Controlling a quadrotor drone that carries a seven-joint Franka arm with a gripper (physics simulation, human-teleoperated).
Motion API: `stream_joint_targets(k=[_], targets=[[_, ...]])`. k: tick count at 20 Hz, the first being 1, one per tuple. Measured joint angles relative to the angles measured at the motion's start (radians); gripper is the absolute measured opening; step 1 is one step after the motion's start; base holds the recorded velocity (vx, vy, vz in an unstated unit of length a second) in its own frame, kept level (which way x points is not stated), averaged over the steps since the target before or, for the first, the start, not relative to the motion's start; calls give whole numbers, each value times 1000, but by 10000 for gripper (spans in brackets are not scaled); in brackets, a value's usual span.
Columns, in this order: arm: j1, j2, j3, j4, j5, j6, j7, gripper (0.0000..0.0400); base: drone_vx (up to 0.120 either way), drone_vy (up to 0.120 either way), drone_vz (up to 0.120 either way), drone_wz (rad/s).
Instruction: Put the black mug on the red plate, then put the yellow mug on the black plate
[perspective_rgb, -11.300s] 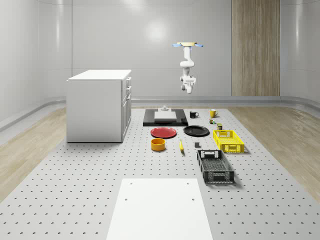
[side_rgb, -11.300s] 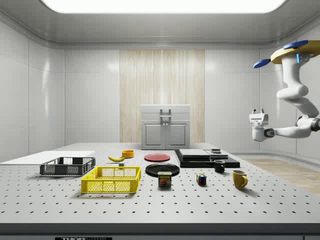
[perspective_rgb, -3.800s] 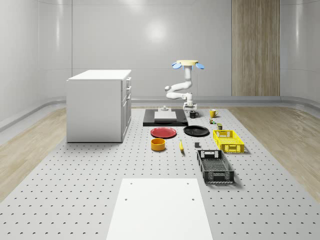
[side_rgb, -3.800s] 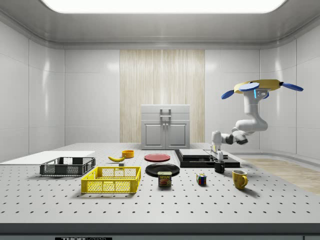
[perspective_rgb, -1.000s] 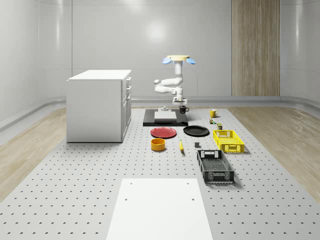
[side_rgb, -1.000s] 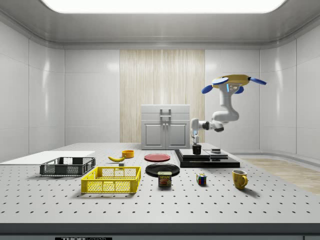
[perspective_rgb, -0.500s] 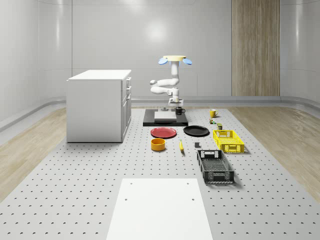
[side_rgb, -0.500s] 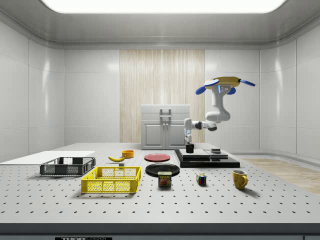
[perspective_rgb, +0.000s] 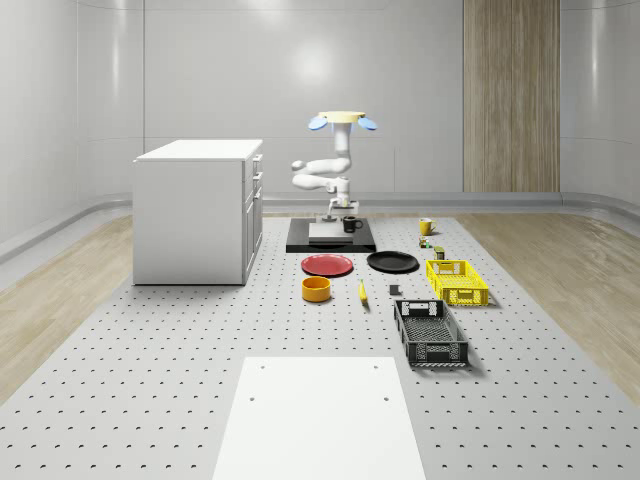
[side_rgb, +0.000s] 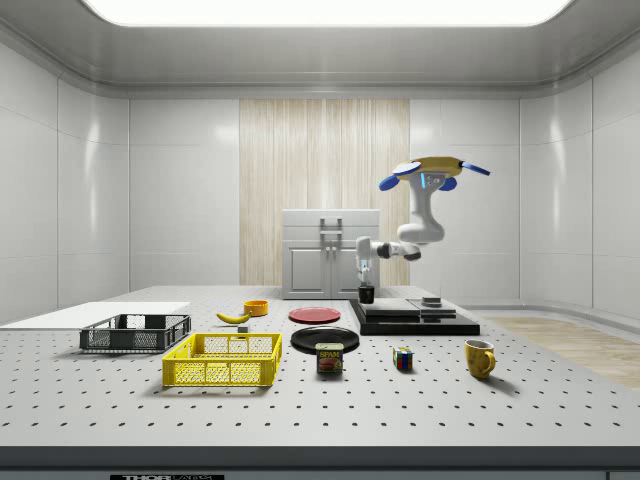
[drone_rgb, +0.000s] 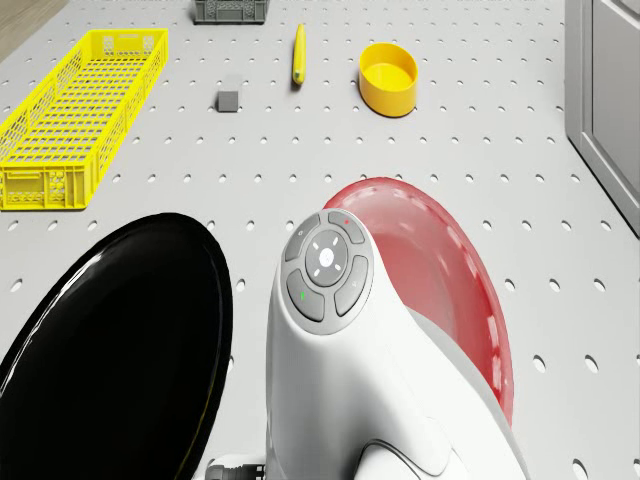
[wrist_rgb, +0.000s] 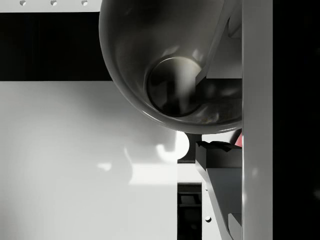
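Big pale room with a wood panel on the back wall, and everything sits on a perforated table (perspective_rgb: 150, 380).

Whole-scene view: the drone (perspective_rgb: 341, 120) hovers over the black slab (perspective_rgb: 331, 240) at the far end, its arm folded down to the gripper (perspective_rgb: 346, 222). The black mug (perspective_rgb: 350, 224) hangs right under the gripper, lifted just above the slab. From the mug, the red plate (perspective_rgb: 328, 265) is at about 7 o'clock and the black plate (perspective_rgb: 392, 262) at about 5. The yellow mug (perspective_rgb: 425, 226) stands well off at 3 o'clock on the table.

Side view: the drone (side_rgb: 433, 168) is up in the air, and the gripper (side_rgb: 365, 284) points straight down with the black mug (side_rgb: 366, 295) clamped in its fingers, over the slab's (side_rgb: 415, 322) left edge. The red plate (side_rgb: 314, 314) lies at roughly 8 o'clock from the mug, the black plate (side_rgb: 324, 338) lower at 7, and the yellow mug (side_rgb: 480, 357) at 4.

Drone view: the arm's wrist covers the middle, with the red plate (drone_rgb: 450, 260) and black plate (drone_rgb: 110, 340) showing on either side of it.

Wrist view: the black mug (wrist_rgb: 170, 65) is seen from above, right up against one finger (wrist_rgb: 256, 120), with the slab below.
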Motion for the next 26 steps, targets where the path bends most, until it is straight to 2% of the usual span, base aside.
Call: stream_joint_targets(k=[19,26], targets=[[-10,-25,4,2,11,23,8,110,120,-120,0,0],[-13,-32,5,2,15,30,10,110,120,-11,0,0]])
